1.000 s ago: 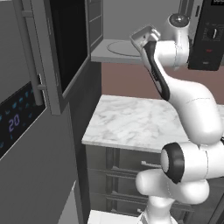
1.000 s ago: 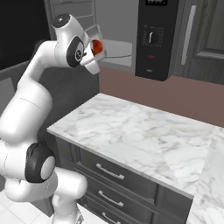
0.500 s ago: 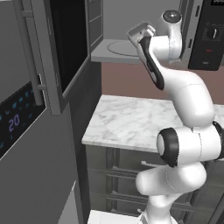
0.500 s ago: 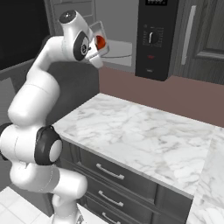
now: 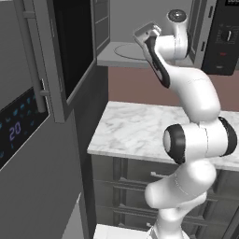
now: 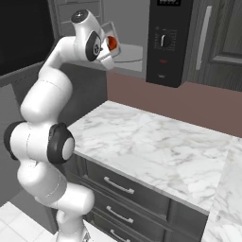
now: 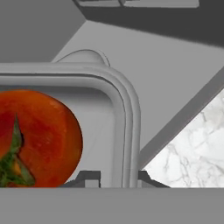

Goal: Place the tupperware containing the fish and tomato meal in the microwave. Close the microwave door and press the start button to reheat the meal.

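The gripper (image 7: 117, 178) pinches the tupperware (image 7: 124, 118) rim, tomato (image 7: 37, 138) inside, at the open microwave (image 5: 122, 50). Next: push it in, set it down.

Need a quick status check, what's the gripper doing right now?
Gripper: closed on the rim of the translucent grey-white rectangular tupperware holding a red tomato.

Tupperware (image 7: 124, 118) is up at the microwave (image 6: 163, 40) mouth, tilted, rim pinched in the tool (image 7: 114, 177). Tomato (image 7: 37, 138) sits inside (green stem showing). Door (image 5: 72, 51) hangs wide open, turntable (image 5: 127, 50) bare.
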